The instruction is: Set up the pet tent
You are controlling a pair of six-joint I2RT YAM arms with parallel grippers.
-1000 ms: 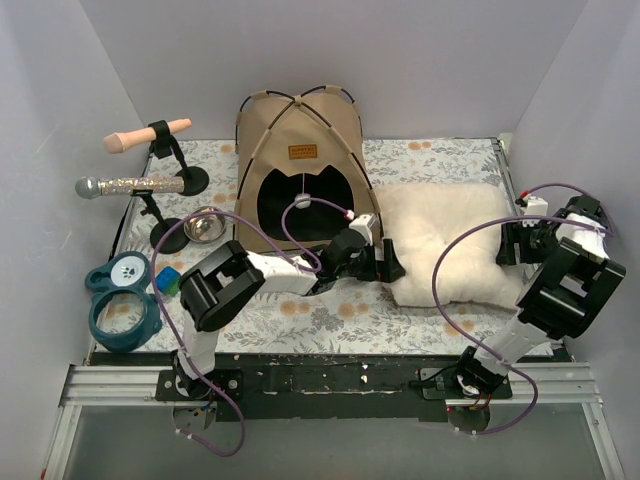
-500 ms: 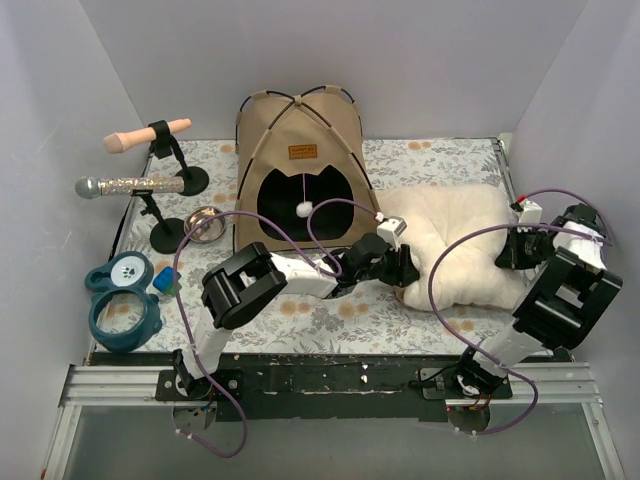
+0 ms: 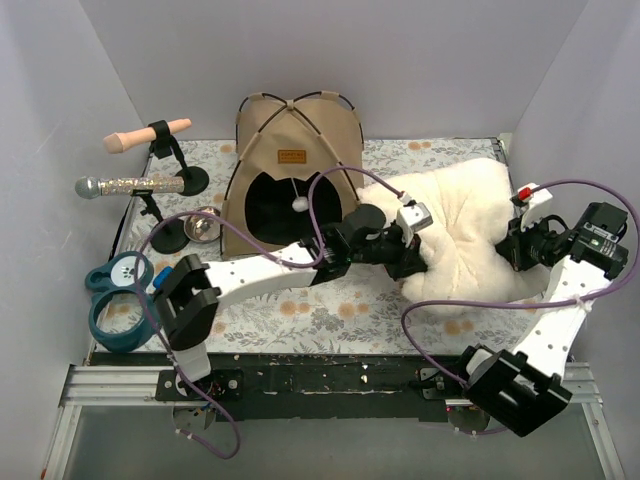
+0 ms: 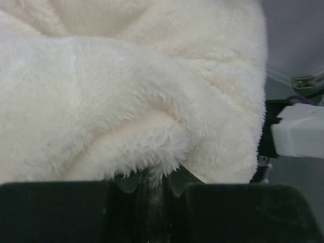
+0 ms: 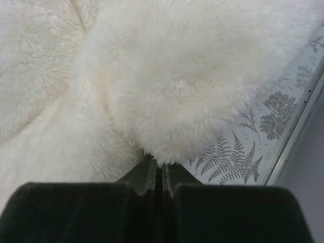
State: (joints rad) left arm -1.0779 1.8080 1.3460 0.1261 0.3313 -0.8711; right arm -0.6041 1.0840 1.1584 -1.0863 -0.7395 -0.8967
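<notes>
At the far edge of the bench (image 3: 330,310), left of centre, the pet tent (image 3: 290,165) stands upright, its arched doorway (image 3: 275,205) facing the arms. To its right the cream pillow (image 3: 470,220) is bunched and partly raised off the bench. The left end effector (image 3: 412,262) is clenched on its near-left edge and the right end effector (image 3: 512,250) on its right edge, each pinching only a thin fold of fleece. The step looks like carrying the pillow to the doorway. Doing it well likely means moving both arms together so neither pinch slips, folding the pillow narrower than the opening, and entering low so the light tent is not shoved back or tipped.
</notes>
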